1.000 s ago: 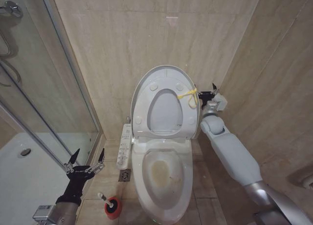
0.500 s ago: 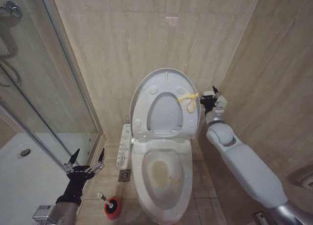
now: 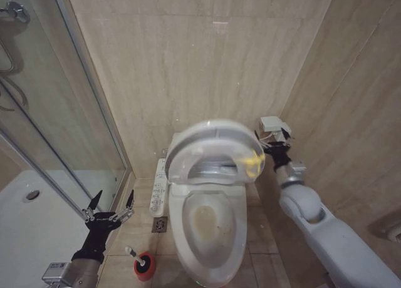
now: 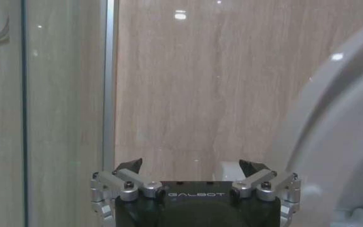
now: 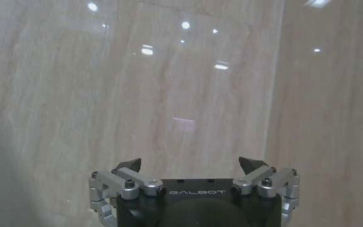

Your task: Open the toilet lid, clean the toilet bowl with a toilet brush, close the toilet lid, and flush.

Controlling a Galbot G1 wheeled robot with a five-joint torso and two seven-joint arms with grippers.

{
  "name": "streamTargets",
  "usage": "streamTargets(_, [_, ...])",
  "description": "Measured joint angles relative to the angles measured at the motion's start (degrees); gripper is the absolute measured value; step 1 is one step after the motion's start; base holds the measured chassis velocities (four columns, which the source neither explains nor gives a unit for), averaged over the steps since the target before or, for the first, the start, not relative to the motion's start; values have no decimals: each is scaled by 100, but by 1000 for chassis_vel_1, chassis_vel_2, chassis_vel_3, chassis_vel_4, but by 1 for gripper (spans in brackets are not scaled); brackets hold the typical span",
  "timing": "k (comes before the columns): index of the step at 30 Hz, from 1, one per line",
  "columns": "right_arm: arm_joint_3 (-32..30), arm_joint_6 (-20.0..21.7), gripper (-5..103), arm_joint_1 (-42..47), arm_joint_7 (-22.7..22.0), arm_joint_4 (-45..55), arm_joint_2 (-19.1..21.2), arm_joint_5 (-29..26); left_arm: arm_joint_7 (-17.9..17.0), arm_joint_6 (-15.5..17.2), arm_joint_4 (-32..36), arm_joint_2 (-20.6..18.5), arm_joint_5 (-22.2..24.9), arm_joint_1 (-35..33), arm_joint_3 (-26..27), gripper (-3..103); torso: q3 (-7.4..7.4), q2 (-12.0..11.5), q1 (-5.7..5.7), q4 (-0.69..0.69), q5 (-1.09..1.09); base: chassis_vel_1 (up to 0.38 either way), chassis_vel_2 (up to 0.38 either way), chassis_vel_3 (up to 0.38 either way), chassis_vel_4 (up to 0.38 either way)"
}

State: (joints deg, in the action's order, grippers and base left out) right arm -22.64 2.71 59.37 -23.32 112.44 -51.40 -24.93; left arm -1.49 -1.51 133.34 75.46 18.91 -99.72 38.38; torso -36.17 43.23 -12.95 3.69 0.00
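Two end effectors seen spread wide, nothing held: right end effector just beside the half-lowered toilet lid, placed to tip it over the toilet bowl; left end effector parked above the toilet brush

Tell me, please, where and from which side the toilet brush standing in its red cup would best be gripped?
Probably the thin white handle of the toilet brush, from above: it sticks up, tilted, out of the red cup, and the bristle head sits inside. The left gripper, open, hangs nearest.
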Motion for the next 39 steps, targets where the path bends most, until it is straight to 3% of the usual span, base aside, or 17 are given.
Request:
streamTargets(4, [-264,-10,100,530,-138,328,-29,8,0,0,0,0,0,0,0,100,0,0,0,-1,1,0,0,0,0])
streamTargets(13, [-262,235,100,756,-497,611,-305,155,0,0,0,0,0,0,-1,100,0,0,0,-2,-1,0,0,0,0])
streamTargets(20, [-331,-144,100,607,-534,119,-606,536,0,0,0,0,0,0,0,100,-1,0,0,-3,0,0,0,0,0])
streamTargets(28, [-501,-413,100,570,-263,-598,-650,837,0,0,0,0,0,0,0,100,-1,-1,-1,-2,0,0,0,0,0])
streamTargets(39, [-642,-152,100,857,190,-498,-883,898,0,0,0,0,0,0,0,100,-1,-1,-1,-2,-1,0,0,0,0])
